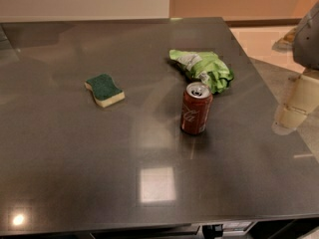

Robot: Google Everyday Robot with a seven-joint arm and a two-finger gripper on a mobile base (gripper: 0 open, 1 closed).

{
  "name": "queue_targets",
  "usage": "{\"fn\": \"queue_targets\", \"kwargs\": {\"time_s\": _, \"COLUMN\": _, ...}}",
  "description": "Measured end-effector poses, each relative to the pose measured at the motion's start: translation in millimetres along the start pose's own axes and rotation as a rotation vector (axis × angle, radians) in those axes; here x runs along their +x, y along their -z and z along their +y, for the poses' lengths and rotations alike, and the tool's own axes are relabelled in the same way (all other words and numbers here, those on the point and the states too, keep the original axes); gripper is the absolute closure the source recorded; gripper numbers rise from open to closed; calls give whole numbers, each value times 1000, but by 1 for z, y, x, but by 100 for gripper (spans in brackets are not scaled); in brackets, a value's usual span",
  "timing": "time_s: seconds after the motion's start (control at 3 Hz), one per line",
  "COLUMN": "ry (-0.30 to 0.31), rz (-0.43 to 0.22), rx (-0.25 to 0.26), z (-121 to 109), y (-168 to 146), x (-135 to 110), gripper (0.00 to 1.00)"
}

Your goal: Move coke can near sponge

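Observation:
The red coke can [196, 108] stands upright on the dark grey table [75, 158], right of centre, its silver top showing. The sponge [104, 89], dark green on top with a pale yellow body, lies flat to the left of the can, well apart from it. My gripper [293, 107] hangs at the right edge of the view, above the table's right side and to the right of the can, not touching it. It holds nothing that I can see.
A crumpled green-and-white snack bag [204, 69] lies just behind the can, close to it. The table's right edge [269, 83] runs diagonally by the gripper, with pale floor beyond it. The near edge is at the bottom of the view.

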State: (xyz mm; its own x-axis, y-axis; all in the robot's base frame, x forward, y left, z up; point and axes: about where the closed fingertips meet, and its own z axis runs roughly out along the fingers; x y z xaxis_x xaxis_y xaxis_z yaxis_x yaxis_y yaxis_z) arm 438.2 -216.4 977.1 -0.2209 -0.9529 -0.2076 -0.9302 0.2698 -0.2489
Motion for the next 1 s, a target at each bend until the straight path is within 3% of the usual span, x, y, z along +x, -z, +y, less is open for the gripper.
{"fn": "queue_targets", "kwargs": {"time_s": 0.33, "ry": 0, "rz": 0, "rx": 0, "z": 0, "y": 0, "x": 0, "gripper": 0}}
{"fn": "queue_targets", "kwargs": {"time_s": 1.0, "ry": -13, "rz": -105, "rx": -71, "z": -7, "y": -41, "x": -32, "gripper": 0}}
